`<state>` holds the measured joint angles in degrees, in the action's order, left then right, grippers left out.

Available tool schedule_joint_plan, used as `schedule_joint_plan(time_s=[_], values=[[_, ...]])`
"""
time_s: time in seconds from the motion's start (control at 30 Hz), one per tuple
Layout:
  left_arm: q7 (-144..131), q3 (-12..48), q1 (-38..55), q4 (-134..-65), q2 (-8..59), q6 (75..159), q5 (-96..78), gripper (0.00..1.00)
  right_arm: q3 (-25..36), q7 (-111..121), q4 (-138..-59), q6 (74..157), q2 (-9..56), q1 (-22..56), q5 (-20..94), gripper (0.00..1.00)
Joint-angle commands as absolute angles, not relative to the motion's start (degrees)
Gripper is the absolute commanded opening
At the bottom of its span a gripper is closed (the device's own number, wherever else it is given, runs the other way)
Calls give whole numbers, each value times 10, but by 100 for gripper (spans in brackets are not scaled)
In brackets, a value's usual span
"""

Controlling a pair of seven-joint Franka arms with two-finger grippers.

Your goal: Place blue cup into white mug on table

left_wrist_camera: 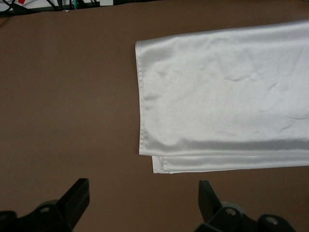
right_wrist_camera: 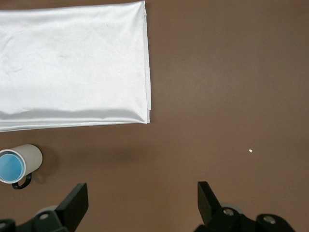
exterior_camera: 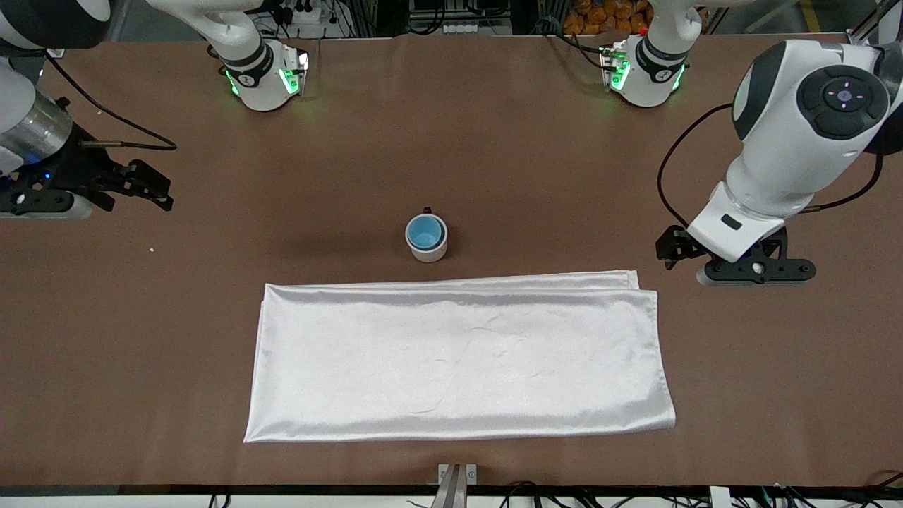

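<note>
The blue cup point(exterior_camera: 425, 231) sits inside the white mug point(exterior_camera: 430, 251), which stands upright mid-table point(exterior_camera: 494, 141), its black handle toward the robots' bases. The right wrist view shows the mug point(right_wrist_camera: 32, 157) with the blue cup point(right_wrist_camera: 10, 166) in it. My right gripper point(exterior_camera: 164, 192) is open and empty over the table at the right arm's end, apart from the mug; its jaws point(right_wrist_camera: 142, 195) stand wide. My left gripper point(exterior_camera: 667, 248) is open and empty at the left arm's end; in the left wrist view the gripper point(left_wrist_camera: 143, 195) is over bare table.
A large white satin cloth point(exterior_camera: 458, 360) lies flat, nearer to the front camera than the mug; it shows in the left wrist view point(left_wrist_camera: 227, 92) and the right wrist view point(right_wrist_camera: 72, 67). A small white speck point(exterior_camera: 152, 249) lies near the right gripper.
</note>
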<state>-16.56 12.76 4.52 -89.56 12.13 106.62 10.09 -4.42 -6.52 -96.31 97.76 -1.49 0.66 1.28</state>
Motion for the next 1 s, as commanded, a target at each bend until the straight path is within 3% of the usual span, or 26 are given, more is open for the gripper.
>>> schedule_joint_plan(time_s=[0.0, 0.27, 0.97], values=[[-127, 95, 41, -941, 76, 1065, 49, 100, -48, -65, -930, 965, -8, -1, 16, 100], [-113, 79, 31, -976, 48, 1065, 11, 100, -48, -68, -892, 908, -8, -4, 13, 100], [-101, 85, 19, -1032, -11, 1067, 11, 100, -48, -65, -892, 906, -8, -7, 14, 100]])
